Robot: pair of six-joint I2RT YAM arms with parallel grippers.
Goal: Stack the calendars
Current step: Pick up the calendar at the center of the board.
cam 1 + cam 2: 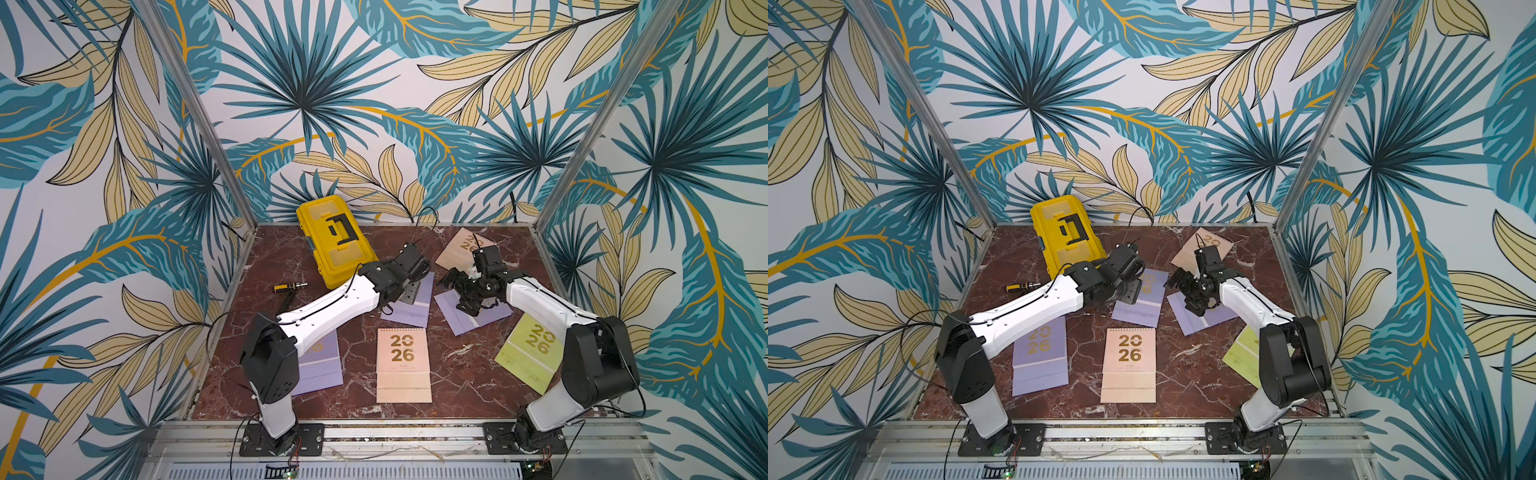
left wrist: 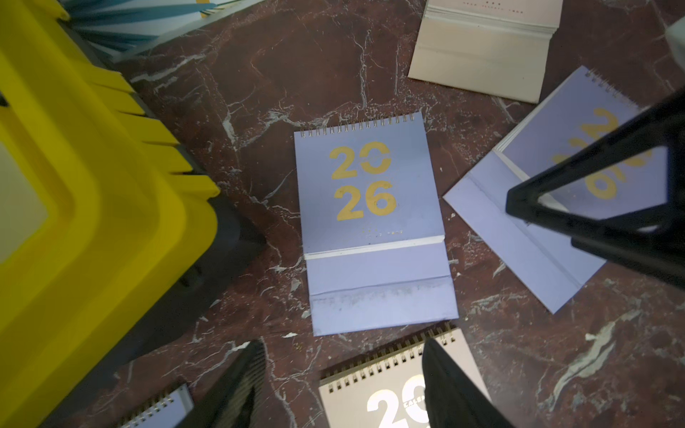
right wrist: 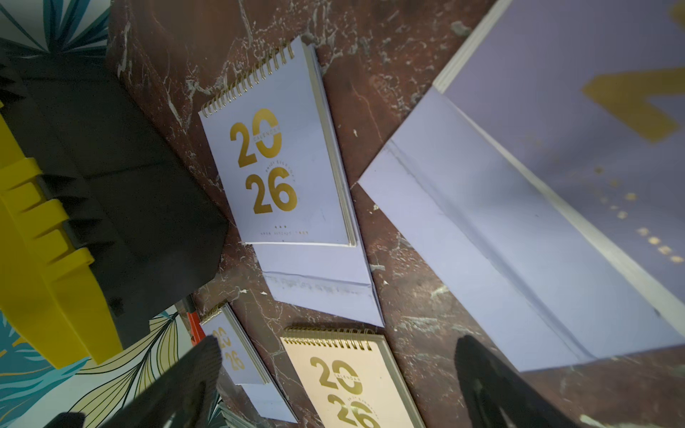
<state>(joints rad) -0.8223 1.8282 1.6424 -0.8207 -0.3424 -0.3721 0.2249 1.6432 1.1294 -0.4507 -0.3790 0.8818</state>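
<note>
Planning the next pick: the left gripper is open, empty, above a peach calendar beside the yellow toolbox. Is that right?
Wrong in one respect: what lies below the left gripper is a lilac calendar, not a peach one, as the left wrist view shows. The rest stands: the gripper is open and empty, and the yellow toolbox is beside that calendar.

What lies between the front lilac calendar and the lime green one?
A pale peach calendar, lying flat, touching neither lilac calendar nor lime green calendar; both top views show it.
</note>
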